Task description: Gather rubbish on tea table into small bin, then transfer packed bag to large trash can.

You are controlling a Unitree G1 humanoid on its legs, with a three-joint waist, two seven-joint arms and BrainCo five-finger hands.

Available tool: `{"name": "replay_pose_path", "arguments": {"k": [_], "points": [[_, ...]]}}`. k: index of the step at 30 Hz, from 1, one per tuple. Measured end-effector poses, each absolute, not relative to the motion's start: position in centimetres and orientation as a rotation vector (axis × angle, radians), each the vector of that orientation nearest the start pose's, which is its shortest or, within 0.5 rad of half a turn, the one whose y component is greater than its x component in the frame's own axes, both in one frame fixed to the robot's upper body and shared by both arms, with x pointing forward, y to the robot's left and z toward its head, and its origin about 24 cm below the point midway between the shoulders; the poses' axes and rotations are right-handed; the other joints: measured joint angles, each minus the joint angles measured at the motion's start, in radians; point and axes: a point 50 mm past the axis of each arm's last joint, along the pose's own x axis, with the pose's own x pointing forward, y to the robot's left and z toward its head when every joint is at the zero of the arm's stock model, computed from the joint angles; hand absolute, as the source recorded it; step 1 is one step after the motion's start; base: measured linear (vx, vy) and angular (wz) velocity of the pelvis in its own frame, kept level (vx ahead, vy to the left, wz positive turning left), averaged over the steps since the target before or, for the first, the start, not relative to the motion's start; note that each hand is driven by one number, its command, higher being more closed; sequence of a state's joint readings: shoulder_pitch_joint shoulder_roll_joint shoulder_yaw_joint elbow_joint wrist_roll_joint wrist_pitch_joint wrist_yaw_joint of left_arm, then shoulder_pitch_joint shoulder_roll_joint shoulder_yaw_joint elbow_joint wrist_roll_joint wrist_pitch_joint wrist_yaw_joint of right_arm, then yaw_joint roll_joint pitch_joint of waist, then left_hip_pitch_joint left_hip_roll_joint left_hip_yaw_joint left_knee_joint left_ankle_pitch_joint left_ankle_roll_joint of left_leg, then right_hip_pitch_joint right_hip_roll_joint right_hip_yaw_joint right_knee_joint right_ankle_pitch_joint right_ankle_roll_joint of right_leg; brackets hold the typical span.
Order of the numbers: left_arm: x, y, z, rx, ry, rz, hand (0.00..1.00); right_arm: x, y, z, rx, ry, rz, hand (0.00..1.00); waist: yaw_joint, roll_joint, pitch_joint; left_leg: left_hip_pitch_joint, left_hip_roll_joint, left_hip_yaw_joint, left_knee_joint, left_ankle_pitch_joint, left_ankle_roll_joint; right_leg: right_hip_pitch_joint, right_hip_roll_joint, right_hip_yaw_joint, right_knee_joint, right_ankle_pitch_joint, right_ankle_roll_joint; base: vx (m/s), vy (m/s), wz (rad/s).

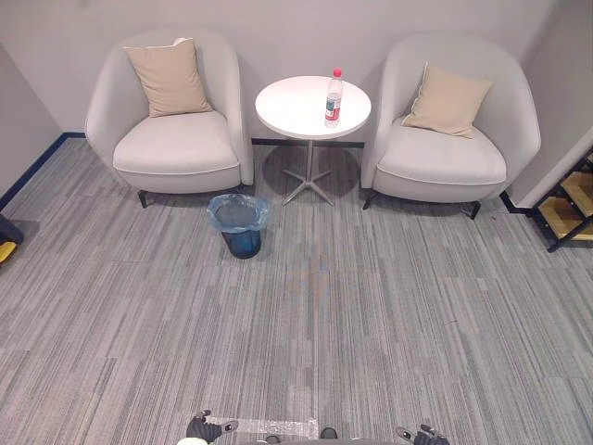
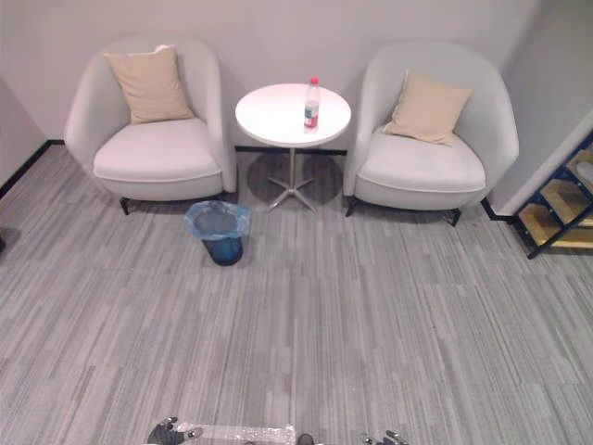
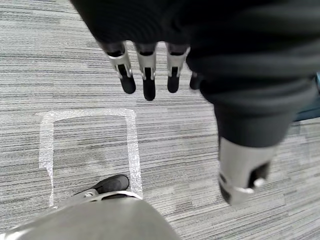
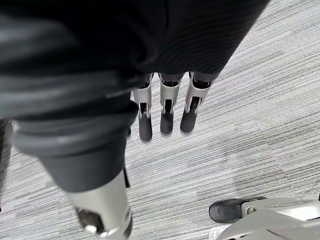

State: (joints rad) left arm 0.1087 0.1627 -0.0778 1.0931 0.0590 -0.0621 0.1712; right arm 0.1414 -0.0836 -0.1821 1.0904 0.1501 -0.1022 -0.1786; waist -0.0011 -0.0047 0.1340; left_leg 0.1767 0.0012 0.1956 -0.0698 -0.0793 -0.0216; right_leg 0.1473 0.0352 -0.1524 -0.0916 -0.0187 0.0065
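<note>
A plastic bottle (image 1: 334,97) with a red cap and red label stands upright on the round white tea table (image 1: 296,109) between two armchairs. A small dark bin (image 1: 241,225) lined with a blue bag sits on the carpet in front of the left armchair, left of the table's foot. My left hand (image 3: 147,75) hangs low over the carpet, fingers straight and empty, far from the table. My right hand (image 4: 165,107) hangs the same way, fingers relaxed and empty. Both hands (image 1: 206,427) (image 1: 422,435) peek in at the bottom edge of the eye views.
Two pale armchairs (image 1: 176,139) (image 1: 449,139), each with a beige cushion, flank the table against the grey wall. A wooden step unit with a black frame (image 1: 570,206) stands at the far right. A white tape rectangle (image 3: 90,150) marks the carpet below me. Broad grey carpet lies between me and the furniture.
</note>
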Motion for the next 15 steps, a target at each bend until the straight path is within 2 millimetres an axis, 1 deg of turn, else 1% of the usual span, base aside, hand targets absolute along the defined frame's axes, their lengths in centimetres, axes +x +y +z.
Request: {"name": "replay_pose_path", "arguments": {"k": [4, 15], "points": [[7.98, 21.55, -16.10, 0.328, 1.121, 0.146, 0.00, 6.62, -21.54, -16.41, 0.019, 1.119, -0.478, 0.00, 0.000, -0.006, 0.004, 0.001, -0.001, -0.001, -0.002, 0.000, 0.000, 0.000, 0.000, -0.002, 0.000, 0.000, 0.000, -0.02, -0.012, 0.00], [8.26, 21.58, -16.12, 0.347, 1.122, 0.135, 0.00, 6.82, -21.53, -16.38, 0.018, 1.115, -0.475, 0.00, 0.000, -0.009, 0.018, 0.017, -0.004, 0.000, -0.015, 0.001, 0.002, 0.011, -0.002, -0.003, -0.004, 0.000, 0.000, -0.04, -0.016, 0.00]]}}
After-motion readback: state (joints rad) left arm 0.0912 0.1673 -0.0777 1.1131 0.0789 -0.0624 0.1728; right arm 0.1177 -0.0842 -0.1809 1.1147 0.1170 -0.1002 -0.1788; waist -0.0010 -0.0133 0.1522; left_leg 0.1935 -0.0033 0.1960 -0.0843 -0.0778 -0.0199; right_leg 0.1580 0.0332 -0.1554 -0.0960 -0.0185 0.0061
